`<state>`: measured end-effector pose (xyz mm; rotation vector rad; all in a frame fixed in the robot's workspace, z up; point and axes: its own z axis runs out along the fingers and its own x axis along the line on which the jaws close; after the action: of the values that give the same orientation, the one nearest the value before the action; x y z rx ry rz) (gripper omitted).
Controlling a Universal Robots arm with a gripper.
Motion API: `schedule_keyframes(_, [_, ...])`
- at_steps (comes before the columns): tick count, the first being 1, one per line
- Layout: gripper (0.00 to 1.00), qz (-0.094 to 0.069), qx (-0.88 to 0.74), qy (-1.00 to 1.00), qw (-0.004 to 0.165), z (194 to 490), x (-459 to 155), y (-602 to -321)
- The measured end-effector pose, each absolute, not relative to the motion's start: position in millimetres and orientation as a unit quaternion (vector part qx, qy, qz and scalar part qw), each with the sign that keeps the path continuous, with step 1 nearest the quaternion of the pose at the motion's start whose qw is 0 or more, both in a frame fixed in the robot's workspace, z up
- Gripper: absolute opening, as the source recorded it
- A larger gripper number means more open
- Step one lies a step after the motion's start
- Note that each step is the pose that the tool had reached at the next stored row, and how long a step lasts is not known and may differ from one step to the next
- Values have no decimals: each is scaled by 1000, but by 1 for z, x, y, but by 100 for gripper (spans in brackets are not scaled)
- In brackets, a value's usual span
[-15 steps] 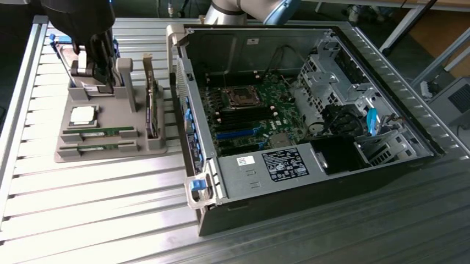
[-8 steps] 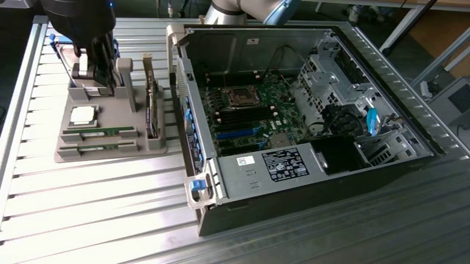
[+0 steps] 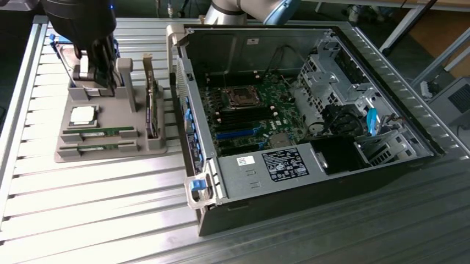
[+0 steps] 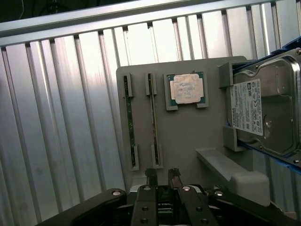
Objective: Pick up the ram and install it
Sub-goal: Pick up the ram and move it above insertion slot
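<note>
Black and grey, the end effector (image 4: 162, 178) hung over the grey holder (image 4: 188, 136) with its two fingers (image 4: 175, 178) slightly apart and nothing between them. Closest to it in the holder lay the ram (image 4: 153, 123), a thin green stick seated on edge in a long slot, one fingertip looking nearly in line with its near end. A second stick (image 4: 129, 123) sat in the parallel slot just beside it, on the side away from the silver CPU (image 4: 186, 88). The hard drive (image 4: 263, 113) filled the end of the holder beyond the CPU.

From where I stood this read as the approach before the pick: both sticks sat in their slots and nothing had been grasped. I judged that a clean pick would call for the fingers to straddle the ram's thin faces squarely, lined up with its slot, without catching the neighbouring stick or the slot walls.

The wrist view gave me the gap between the fingers and the sticks seen edge-on. The exterior view gave the wider room: the ribbed metal bench (image 3: 88, 209) under the holder, an expansion card (image 3: 152, 104) standing upright at the holder's edge, and the open computer case (image 3: 242, 44) just beside the holder on the exterior view's right, its motherboard (image 3: 273, 104) laid bare.
</note>
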<state>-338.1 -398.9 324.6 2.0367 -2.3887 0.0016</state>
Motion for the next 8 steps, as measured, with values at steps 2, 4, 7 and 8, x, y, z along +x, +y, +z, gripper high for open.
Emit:
schedule_keyframes(2, [23, 0, 649, -761, 1, 323, -338, -399])
schedule_keyframes(4, [23, 0, 649, -761, 1, 322, -338, -399])
schedule_keyframes(7, [23, 0, 649, -761, 1, 319, -338, -399])
schedule_keyframes(8, [23, 0, 649, -761, 1, 319, -338, -399])
